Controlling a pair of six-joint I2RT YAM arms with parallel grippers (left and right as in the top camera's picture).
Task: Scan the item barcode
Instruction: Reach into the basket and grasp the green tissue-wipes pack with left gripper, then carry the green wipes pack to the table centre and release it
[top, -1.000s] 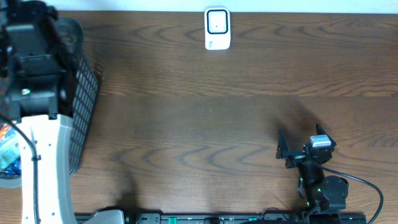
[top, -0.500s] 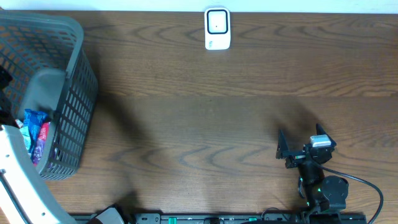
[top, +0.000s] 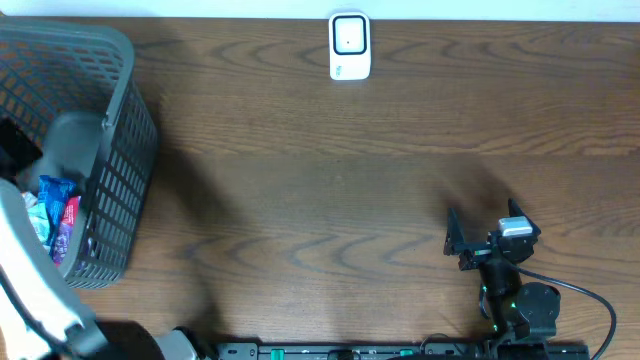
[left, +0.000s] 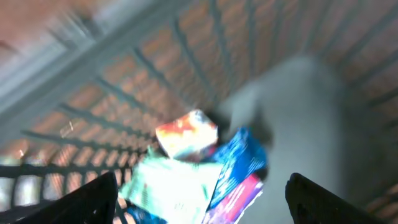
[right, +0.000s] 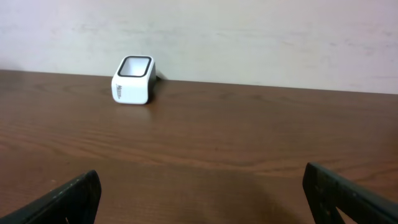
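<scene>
— Left jaws?
— Spread wide, gripping nothing. Hung over the basket (top: 120, 150), judging by the left wrist view: dark fingers (left: 93, 199) at both lower corners, packets below and between. Badly blurred.
— Right jaws?
— Spread wide as well, empty. Well above the table (top: 330, 180) at the front right, on the black right arm (top: 520, 300), well apart from everything else. Fingers (right: 68, 199) at the lower corners of the right wrist view, bare wood between.
— Where to look for the items?
— Inside the basket, at the far left of the table. Heaped together at its near end: a blue packet (left: 239, 165), an orange-and-white packet (left: 186, 134) touching it up and to the left, a pale green packet (left: 168, 186) just under that. Seen from overhead only as blue, red and pale green wrappers (top: 55, 215), partly hidden behind the white left arm (top: 25, 270). Cannot tell which side bears a barcode.
— Anything else in there?
— A grey rounded shape (top: 75, 150) just beyond the packets. Cannot tell what.
— Scanner (top: 349, 45)?
— White, dark-rimmed pale window on top. Standing at the far edge of the table, about midway along, well apart from basket and both arms. Left of centre in the right wrist view, in front of the pale wall (right: 249, 31).
</scene>
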